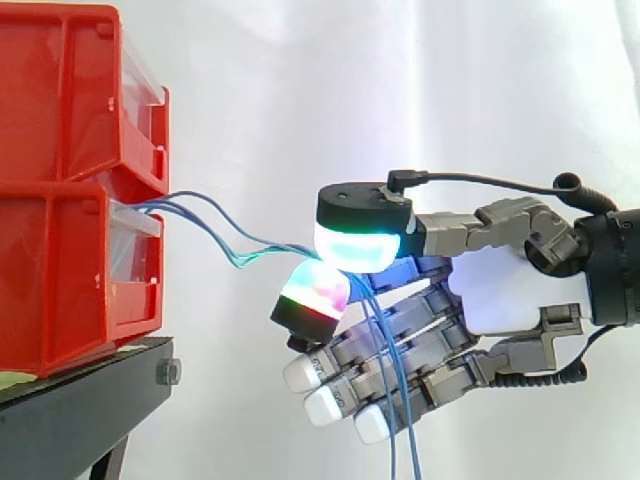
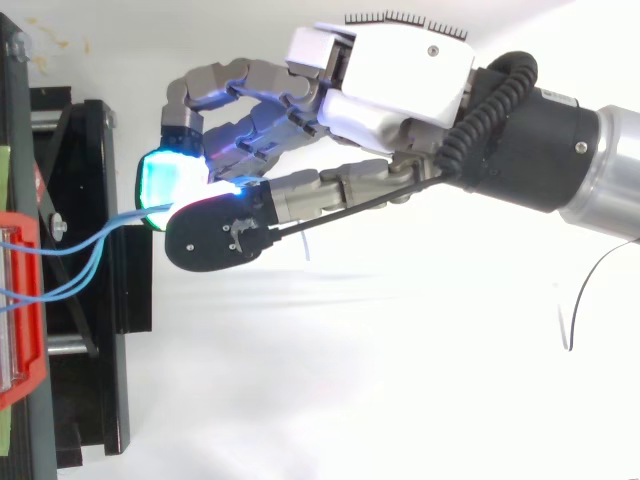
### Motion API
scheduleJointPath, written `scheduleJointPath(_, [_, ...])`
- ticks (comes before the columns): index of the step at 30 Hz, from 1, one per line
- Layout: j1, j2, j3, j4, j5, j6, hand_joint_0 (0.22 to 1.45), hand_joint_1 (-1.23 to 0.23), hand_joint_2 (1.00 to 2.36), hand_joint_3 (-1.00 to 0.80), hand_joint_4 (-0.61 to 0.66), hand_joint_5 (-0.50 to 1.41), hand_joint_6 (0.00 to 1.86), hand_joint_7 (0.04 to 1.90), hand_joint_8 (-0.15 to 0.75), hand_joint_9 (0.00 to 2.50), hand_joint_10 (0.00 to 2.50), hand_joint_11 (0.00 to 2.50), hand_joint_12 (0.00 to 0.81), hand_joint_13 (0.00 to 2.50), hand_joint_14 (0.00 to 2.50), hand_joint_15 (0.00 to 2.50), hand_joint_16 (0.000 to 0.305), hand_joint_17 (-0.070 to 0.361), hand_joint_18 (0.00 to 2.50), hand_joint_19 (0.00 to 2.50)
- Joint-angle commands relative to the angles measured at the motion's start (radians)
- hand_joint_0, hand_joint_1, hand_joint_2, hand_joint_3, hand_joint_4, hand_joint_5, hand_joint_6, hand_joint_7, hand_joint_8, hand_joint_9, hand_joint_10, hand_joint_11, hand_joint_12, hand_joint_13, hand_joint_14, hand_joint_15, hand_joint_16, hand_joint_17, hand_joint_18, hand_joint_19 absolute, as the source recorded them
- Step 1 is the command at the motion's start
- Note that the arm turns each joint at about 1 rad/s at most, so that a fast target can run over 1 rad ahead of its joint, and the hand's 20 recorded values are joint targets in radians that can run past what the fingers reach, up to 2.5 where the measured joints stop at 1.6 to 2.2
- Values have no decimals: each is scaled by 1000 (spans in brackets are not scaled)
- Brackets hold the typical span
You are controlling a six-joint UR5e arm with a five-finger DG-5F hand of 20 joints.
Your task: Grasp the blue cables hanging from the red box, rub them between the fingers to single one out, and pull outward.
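Observation:
Thin blue cables (image 1: 215, 222) run out of the lower red box (image 1: 75, 275) and sag to the right. My hand (image 1: 505, 290) comes in from the right, and its thumb and one finger pinch the cables between two glowing pads (image 1: 352, 247). Past the pinch the loose ends (image 1: 400, 400) hang straight down in front of the other, relaxed fingers. From above, the cables (image 2: 85, 262) stretch from the box's edge (image 2: 22, 300) to the pinching pads (image 2: 165, 185) of my hand (image 2: 400, 80).
A second red box (image 1: 70, 95) is stacked on the lower one. Both rest on a black stand (image 1: 90, 385) at the left. A white curtain fills the background.

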Motion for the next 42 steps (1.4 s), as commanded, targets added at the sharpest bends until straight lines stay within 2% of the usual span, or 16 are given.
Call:
scheduleJointPath(1, [0,0,0,-1,0,0,689,-825,1014,-200,260,-121,502,1147,232,760,11,390,325,692,12,340,43,98,586,490])
scheduleJointPath(12, [0,1,1,-1,0,0,706,-837,1015,-177,260,-123,502,1143,230,745,11,381,326,687,12,335,43,96,578,484])
scheduleJointPath(19, [0,1,0,1,0,0,676,-776,1015,-222,271,-116,502,1161,233,754,9,395,326,696,12,337,42,95,580,490])
scheduleJointPath(23, [0,0,1,-1,0,0,615,-713,1012,-334,283,-106,501,1189,239,779,9,401,328,708,13,346,42,96,584,501])
scheduleJointPath(30, [1,1,0,-2,0,3,560,-616,1004,-426,296,-99,501,1205,256,817,9,402,337,733,12,350,45,100,602,511])
scheduleJointPath(36, [0,4,0,-59,-4,29,553,-592,1004,-431,302,-97,501,1205,259,839,9,406,340,751,13,359,46,103,620,519])
scheduleJointPath(42, [-2,4,0,-65,-5,31,599,-611,1010,-357,288,-96,501,1212,256,840,9,402,333,762,14,362,44,100,618,524])
